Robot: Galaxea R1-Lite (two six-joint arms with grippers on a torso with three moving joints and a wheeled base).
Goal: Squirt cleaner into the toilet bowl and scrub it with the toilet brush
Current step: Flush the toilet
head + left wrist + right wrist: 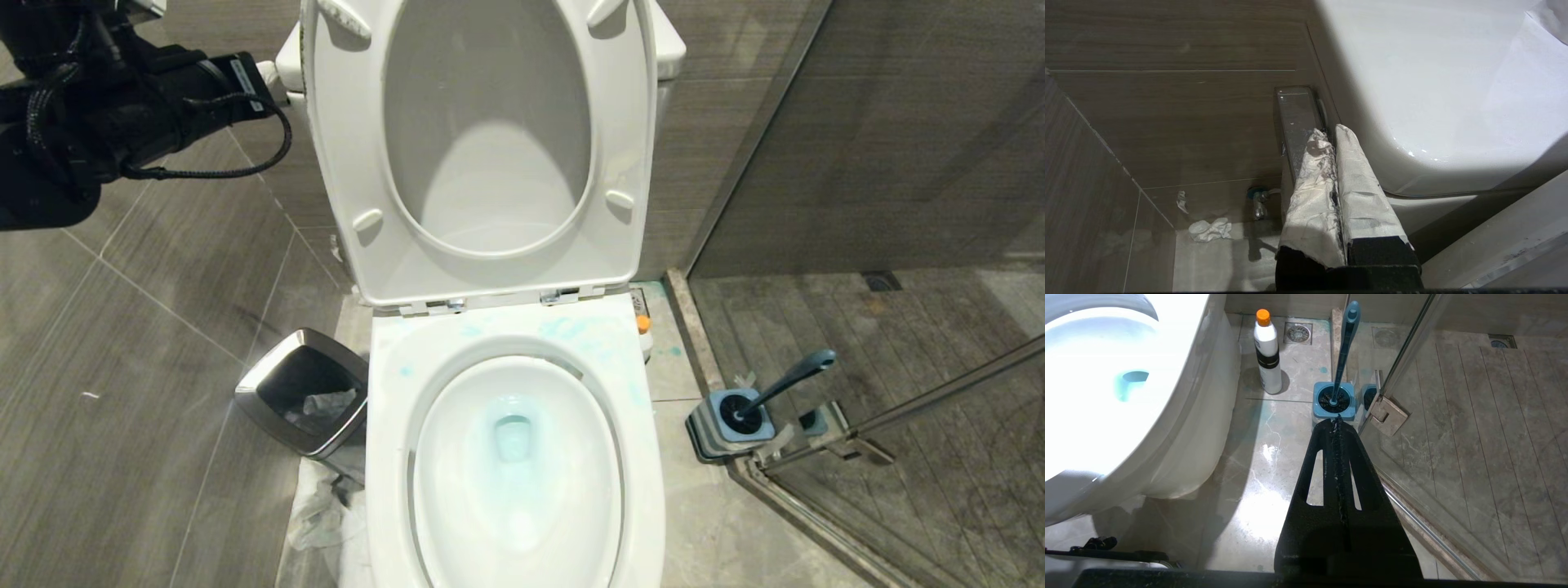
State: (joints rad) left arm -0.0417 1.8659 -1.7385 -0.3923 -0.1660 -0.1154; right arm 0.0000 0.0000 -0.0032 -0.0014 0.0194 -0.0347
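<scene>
Two end effectors, both clenched and empty. I hold the right end effector (1337, 424) just short of the toilet brush (1342, 351), which stands dead ahead at twelve o'clock in its holder (1333, 404), handle upright, slightly leaning. Left end effector (1331, 143) hangs by the cistern, farther off. Cleaner (513, 433) already tints the toilet bowl (392, 425). Floor (1274, 457) is wet stone; glass shower door (1453, 396) crowds the brush's right.

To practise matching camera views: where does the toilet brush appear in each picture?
Head view: toilet brush at right, leaning in its holder.
Left wrist view: not in it.
Right wrist view: top centre, upright in the holder.
Shared landmark: toilet bowl, in head and right wrist views.
</scene>
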